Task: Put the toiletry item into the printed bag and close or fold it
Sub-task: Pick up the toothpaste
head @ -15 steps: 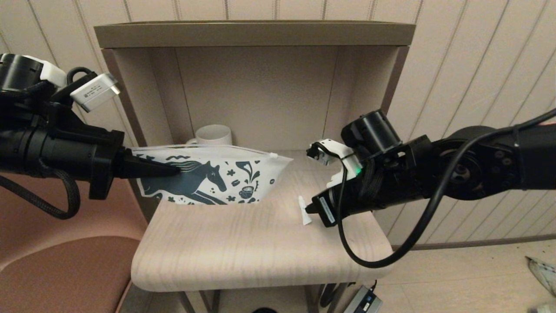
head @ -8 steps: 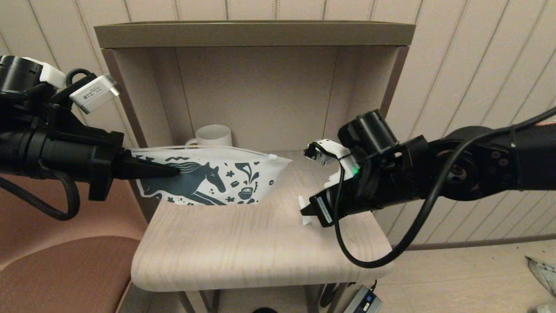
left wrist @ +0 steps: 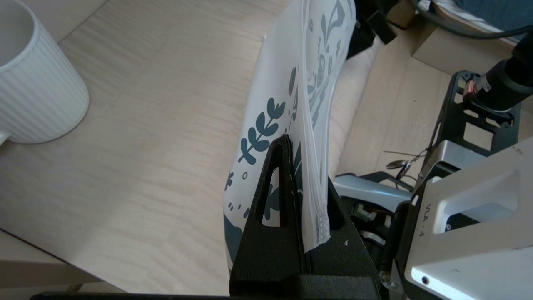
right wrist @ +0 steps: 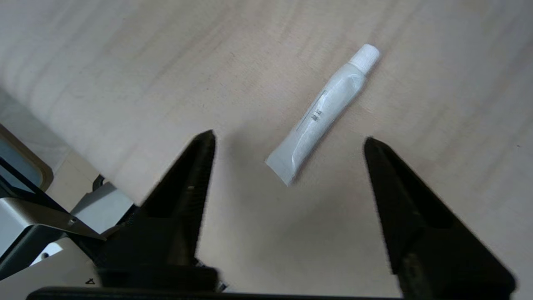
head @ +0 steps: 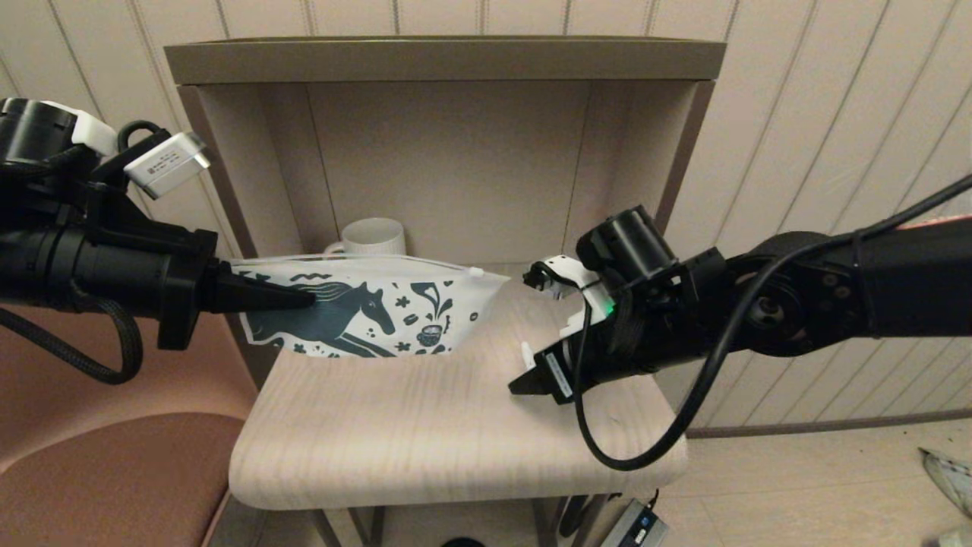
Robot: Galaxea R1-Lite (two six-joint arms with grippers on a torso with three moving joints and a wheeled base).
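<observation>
While the left gripper keeps its jaws pressed shut on one end of the printed bag, the bag hangs upright above the back of the counter, in front of a white mug. To the right, the right gripper stands low over the counter, jaws spread wide and empty around the small white tube lying flat.
</observation>
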